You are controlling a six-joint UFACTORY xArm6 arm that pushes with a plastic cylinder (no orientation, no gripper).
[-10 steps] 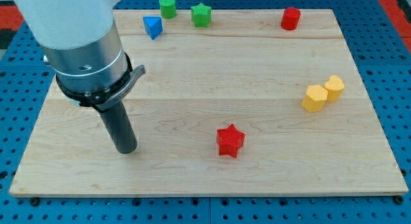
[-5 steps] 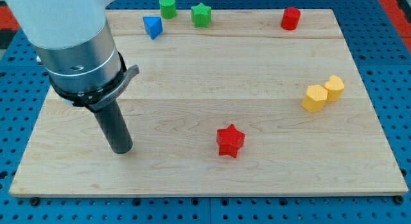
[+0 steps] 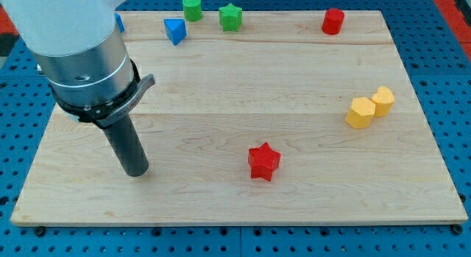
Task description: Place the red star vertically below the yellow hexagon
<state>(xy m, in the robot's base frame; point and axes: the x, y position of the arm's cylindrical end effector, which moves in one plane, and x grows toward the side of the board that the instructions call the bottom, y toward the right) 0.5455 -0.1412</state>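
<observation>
The red star [image 3: 264,161] lies on the wooden board [image 3: 294,73], below the middle. Two yellow blocks touch each other at the view's right: a hexagon-like one [image 3: 360,113] and a second one [image 3: 383,100] just up and right of it; which is the true hexagon is hard to tell. My tip [image 3: 137,171] rests on the board well to the left of the red star, at about the same height in the view, touching no block.
Along the view's top stand a blue block [image 3: 174,30], a green cylinder [image 3: 192,7], a green star [image 3: 230,17] and a red cylinder-like block [image 3: 333,21]. Another blue block [image 3: 118,23] peeks out behind the arm.
My tip has slid slightly to the left, away from the red star. The blocks have not moved.
</observation>
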